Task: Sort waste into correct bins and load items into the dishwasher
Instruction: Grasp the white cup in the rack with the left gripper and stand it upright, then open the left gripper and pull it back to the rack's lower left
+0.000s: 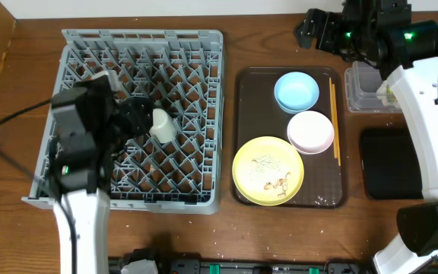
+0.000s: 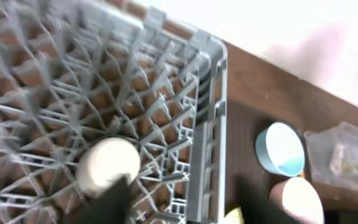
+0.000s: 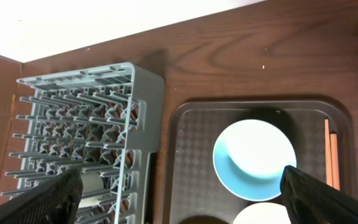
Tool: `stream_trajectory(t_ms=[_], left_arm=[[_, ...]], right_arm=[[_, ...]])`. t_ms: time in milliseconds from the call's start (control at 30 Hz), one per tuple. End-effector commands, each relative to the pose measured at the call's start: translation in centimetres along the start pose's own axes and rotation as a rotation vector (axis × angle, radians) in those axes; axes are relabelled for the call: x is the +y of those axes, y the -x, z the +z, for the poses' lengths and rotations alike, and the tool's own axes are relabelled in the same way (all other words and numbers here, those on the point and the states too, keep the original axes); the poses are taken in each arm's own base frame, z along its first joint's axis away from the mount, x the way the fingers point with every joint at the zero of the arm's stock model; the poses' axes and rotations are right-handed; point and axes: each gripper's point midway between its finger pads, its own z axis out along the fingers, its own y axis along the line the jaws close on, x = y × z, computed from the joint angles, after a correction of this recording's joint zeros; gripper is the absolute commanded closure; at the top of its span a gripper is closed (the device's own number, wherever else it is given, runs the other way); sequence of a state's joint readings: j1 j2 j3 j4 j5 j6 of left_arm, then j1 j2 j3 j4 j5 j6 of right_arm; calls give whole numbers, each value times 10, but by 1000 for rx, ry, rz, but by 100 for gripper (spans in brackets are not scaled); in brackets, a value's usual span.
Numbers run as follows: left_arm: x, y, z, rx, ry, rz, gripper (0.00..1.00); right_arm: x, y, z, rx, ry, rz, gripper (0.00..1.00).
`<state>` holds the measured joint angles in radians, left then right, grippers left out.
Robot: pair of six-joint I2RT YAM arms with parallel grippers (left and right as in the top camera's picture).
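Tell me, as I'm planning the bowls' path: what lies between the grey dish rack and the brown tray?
Only a narrow bare strip of wooden table separates the dish rack from the tray, clearest in the overhead view.

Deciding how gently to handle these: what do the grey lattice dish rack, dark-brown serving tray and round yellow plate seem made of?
Grey lattice dish rack: moulded plastic, matte; thin uniform ribs and pegs. Dark-brown serving tray: probably plastic; fine dimpled texture, slight sheen. Round yellow plate: smooth, even colour; plastic or melamine likely, glazed ceramic possible.
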<state>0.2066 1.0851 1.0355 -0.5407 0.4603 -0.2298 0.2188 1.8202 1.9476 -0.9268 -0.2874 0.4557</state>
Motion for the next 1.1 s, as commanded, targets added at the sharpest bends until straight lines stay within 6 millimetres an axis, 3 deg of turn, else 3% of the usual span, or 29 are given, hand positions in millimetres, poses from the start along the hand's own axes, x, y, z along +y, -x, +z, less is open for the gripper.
stream_trajectory(t_ms=[0, 100, 467, 667, 800, 833, 900, 1067], left_arm=[[20, 16, -31, -116, 184, 29, 27], [36, 8, -41, -107, 279, 17, 16], [53, -23, -24, 52, 330, -27, 11], [68, -12, -29, 12, 373, -75, 7], [103, -5, -50, -40, 466, -222, 6], [128, -6, -65, -65, 530, -321, 6], [151, -11, -81, -86, 593, -414, 6], [189, -22, -115, -185, 698, -714, 1]], right_arm=[[-3, 3, -2, -9, -5, 4, 1], [-3, 3, -2, -9, -5, 4, 1], [-3, 3, -2, -9, -5, 4, 1], [3, 9, -2, -28, 25, -2, 1], [13, 9, -3, -24, 76, -8, 1], [17, 10, -3, -23, 100, 15, 1], [21, 10, -2, -29, 103, 5, 1], [15, -5, 25, -26, -21, -66, 1]])
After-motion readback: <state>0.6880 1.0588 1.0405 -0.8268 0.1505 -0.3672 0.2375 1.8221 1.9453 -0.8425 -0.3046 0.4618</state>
